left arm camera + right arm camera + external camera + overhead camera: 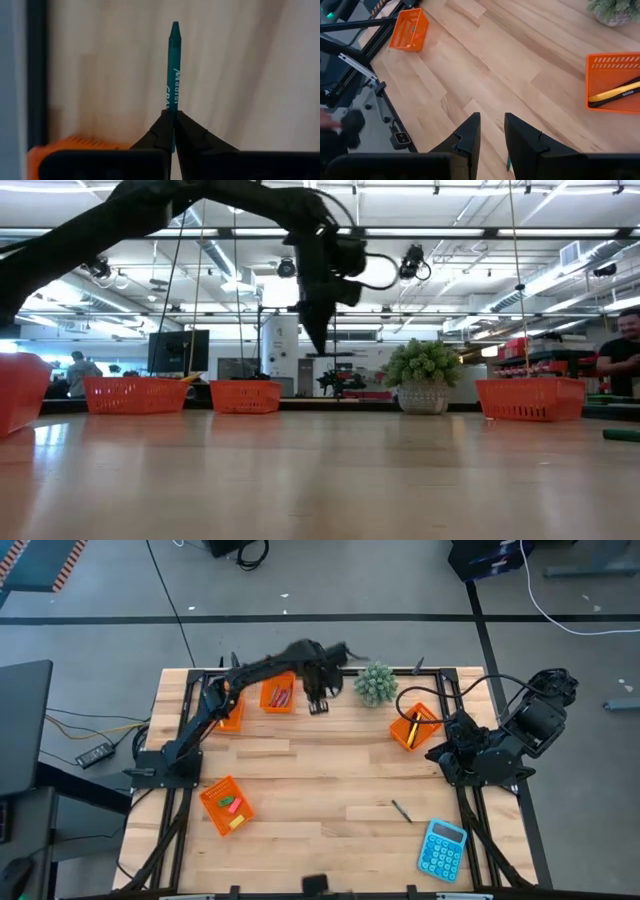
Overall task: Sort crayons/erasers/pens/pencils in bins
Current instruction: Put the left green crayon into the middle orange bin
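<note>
- Overhead, the left gripper [318, 705] hangs at the far side of the light wooden table [320, 790], just beside the orange mesh plastic bin [278, 697] that holds red crayons [281, 696]; a second orange bin [231, 712] sits farther out on that bin's other side, and a small green potted plant [376, 684] stands on the gripper's opposite side.
- Also overhead, the right gripper [447, 752] waits near an orange bin with a yellow pencil and a dark pen [414, 726]; a thin dark stick [401, 810] and a blue calculator [443, 848] lie on the near side of it, and an orange bin with small erasers [227, 805] sits well apart across the table.
- At table height, the left gripper [318, 340] points down, clear of the tabletop, above the row of orange bins.
- From the left wrist, the dark fingers [192, 137] are pinched tight on a teal crayon [174, 65], which sticks straight out past their tips.
- From the right wrist, the fingers [470, 132] stand parted, gripping nothing, over bare wood.
</note>
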`<move>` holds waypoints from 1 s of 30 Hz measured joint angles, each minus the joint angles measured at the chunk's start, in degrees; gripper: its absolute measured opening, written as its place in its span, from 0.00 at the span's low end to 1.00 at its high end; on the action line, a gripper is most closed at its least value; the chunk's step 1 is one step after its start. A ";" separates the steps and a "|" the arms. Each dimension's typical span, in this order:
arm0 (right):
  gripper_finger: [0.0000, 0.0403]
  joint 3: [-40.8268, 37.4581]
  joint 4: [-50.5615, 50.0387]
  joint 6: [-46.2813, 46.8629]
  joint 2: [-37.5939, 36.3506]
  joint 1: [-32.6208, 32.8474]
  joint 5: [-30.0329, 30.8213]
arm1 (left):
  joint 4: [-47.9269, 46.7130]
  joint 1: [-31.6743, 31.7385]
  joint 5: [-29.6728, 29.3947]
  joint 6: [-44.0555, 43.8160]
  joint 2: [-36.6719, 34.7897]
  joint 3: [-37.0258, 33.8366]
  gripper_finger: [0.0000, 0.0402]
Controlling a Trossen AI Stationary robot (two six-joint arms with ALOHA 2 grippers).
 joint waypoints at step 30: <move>0.23 0.02 -3.92 4.30 4.17 -16.04 -7.30 | -3.77 8.33 9.35 -4.61 -3.31 0.04 0.19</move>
